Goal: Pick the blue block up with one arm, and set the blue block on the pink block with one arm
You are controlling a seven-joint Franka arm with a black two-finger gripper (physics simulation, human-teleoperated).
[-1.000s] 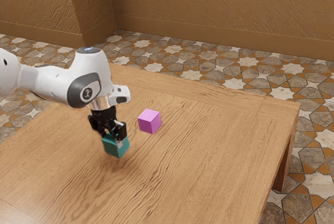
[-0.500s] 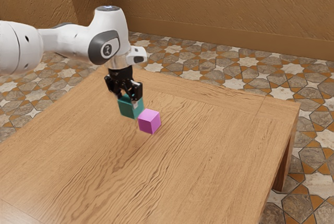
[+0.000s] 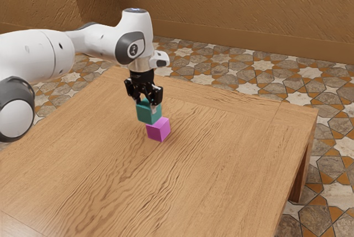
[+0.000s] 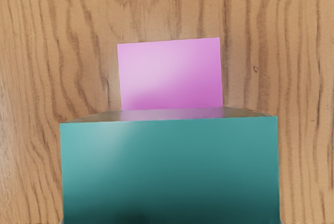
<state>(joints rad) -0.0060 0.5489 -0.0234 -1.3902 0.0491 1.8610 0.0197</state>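
From the side, a white robot arm (image 3: pixel 83 43) reaches over the wooden table (image 3: pixel 221 159). Its black two-finger gripper (image 3: pixel 148 104) is clamped on a small teal cube (image 3: pixel 147 114), one finger on each side. The teal cube hangs over a small pink cube (image 3: pixel 159 130) on the tabletop; whether they touch I cannot tell. The wrist camera shows more: the teal cube (image 4: pixel 169 177), just under the hand, overlaps only the pink cube's (image 4: pixel 169 75) near edge

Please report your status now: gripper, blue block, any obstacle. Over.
Gripper shut on blue block. Block held just over pink block, seemingly a little toward exterior view's left; contact cannot be told. Nothing seen between them.
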